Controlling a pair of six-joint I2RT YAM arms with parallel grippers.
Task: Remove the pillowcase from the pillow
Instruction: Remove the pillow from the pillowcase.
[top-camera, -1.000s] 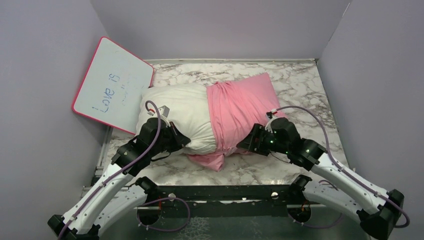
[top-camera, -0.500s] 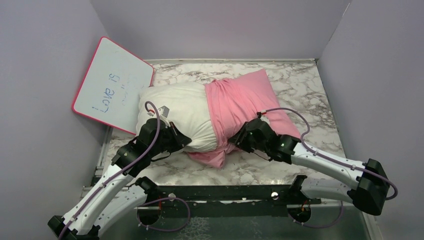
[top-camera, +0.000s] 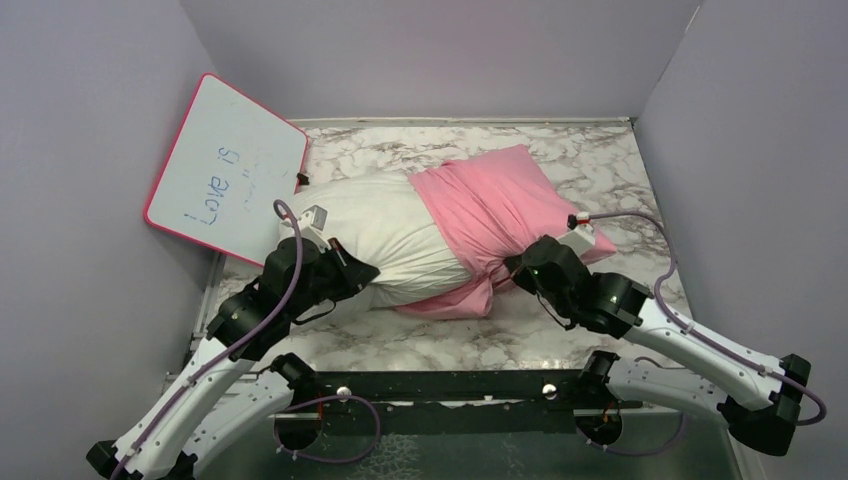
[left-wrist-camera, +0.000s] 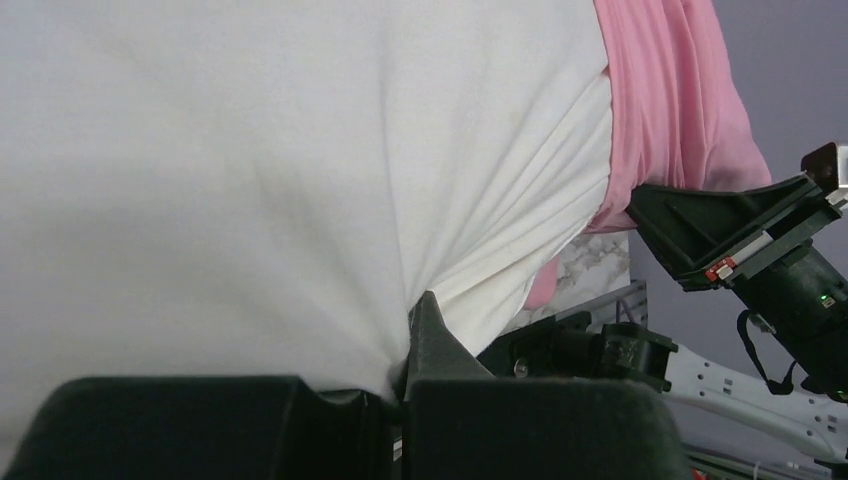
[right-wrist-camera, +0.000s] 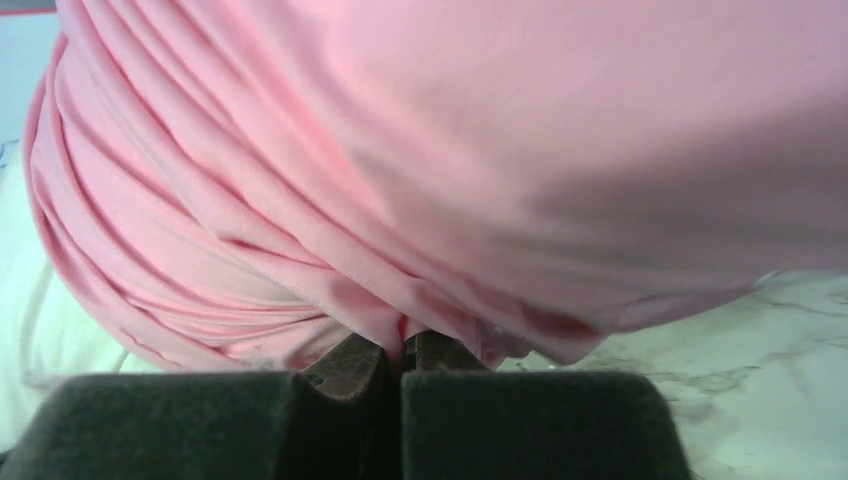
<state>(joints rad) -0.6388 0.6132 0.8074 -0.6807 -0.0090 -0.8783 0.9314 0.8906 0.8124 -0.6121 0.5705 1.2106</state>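
I find the left pincer (left-wrist-camera: 418, 335) clamped on a pinch of the pillow (left-wrist-camera: 250, 170); its white cloth puckers into the closed jaws, and the plump bulk lies just ahead. The right pincer (right-wrist-camera: 402, 352) is closed on a gathered fold of the pillowcase (right-wrist-camera: 420, 150), which is bunched directly ahead and above. I judge the cover thin, limp, light and apt to slip. The bunched hem nearest the right pincer is the sound hold; the pillow is soft and yielding.
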